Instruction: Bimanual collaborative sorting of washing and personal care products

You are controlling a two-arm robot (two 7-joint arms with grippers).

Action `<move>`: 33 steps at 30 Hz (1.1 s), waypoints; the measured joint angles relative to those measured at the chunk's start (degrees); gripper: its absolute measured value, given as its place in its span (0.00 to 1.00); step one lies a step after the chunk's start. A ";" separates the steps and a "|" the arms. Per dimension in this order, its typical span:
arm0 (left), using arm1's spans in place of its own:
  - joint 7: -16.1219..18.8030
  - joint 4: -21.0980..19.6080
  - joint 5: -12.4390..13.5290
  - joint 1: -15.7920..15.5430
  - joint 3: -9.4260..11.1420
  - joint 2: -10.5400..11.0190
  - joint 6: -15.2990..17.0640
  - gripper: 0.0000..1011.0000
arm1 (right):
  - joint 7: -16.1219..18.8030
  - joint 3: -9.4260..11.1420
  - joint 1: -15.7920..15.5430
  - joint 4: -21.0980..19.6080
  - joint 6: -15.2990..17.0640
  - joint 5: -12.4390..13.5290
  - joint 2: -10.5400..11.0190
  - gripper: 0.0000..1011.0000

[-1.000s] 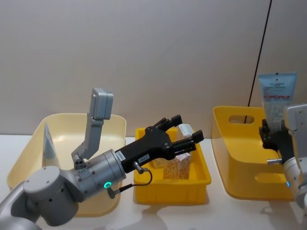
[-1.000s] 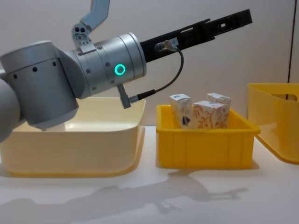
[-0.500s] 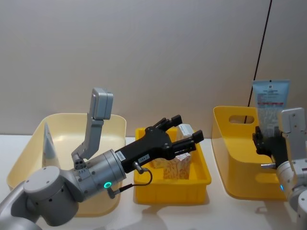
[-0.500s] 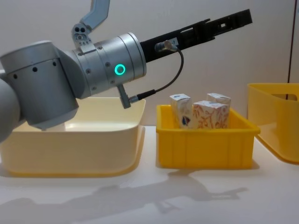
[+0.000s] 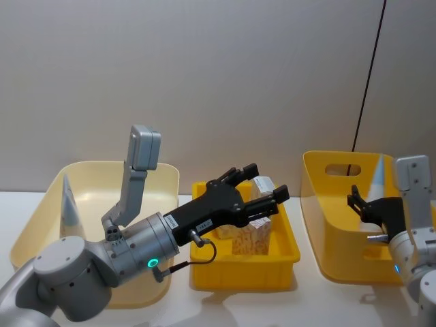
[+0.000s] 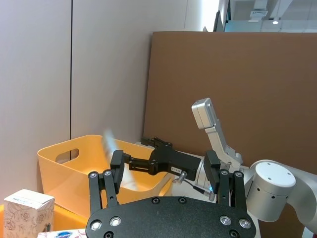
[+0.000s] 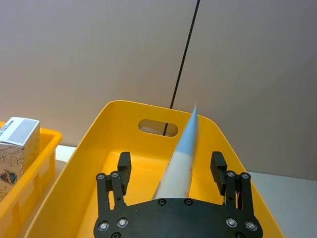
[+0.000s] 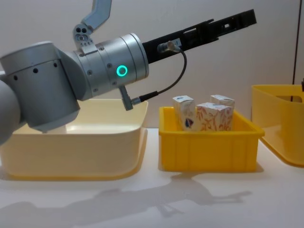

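A pale blue-white tube [image 7: 181,148] shows blurred between the wide-apart fingers of my right gripper [image 7: 171,161], touching neither, over the deep yellow bin [image 7: 89,148]. In the head view the right gripper [image 5: 355,201] is open above that bin [image 5: 327,231]. The left wrist view catches the same tube [image 6: 109,144] as a blur. My left gripper [image 5: 267,180] hangs open over the small yellow tray [image 5: 204,269], empty. In the tray stand an orange-patterned carton [image 8: 213,116], a blue-logo carton [image 8: 184,111] and a third carton [image 8: 222,100]. Another tube [image 5: 68,201] leans in the cream bin [image 5: 88,177].
The three containers stand in a row on the white table: cream bin [image 8: 71,152] at the left, yellow tray [image 8: 209,152] in the middle, deep yellow bin [image 8: 280,118] at the right. A plain wall stands close behind them. Bare table lies in front.
My right gripper came down toward the yellow bin and opened, letting go of the tube, which has dropped from its raised position. The left arm has not moved.
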 joint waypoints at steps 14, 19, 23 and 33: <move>0.00 0.00 0.00 0.00 0.00 0.00 0.00 0.99 | 0.09 0.09 0.00 0.08 0.27 0.08 -0.24 0.99; 0.00 0.00 0.00 0.00 0.00 0.00 0.00 0.99 | 0.31 0.33 -0.13 -0.08 -0.14 0.22 -0.35 0.99; 0.00 0.00 0.00 0.00 0.00 0.00 0.00 0.99 | 0.93 0.87 -0.42 -0.77 -1.38 0.99 -0.55 0.99; 0.83 -0.50 0.42 0.51 0.00 0.26 0.00 0.99 | 4.56 3.19 -1.87 -4.13 -5.91 5.26 -1.29 0.99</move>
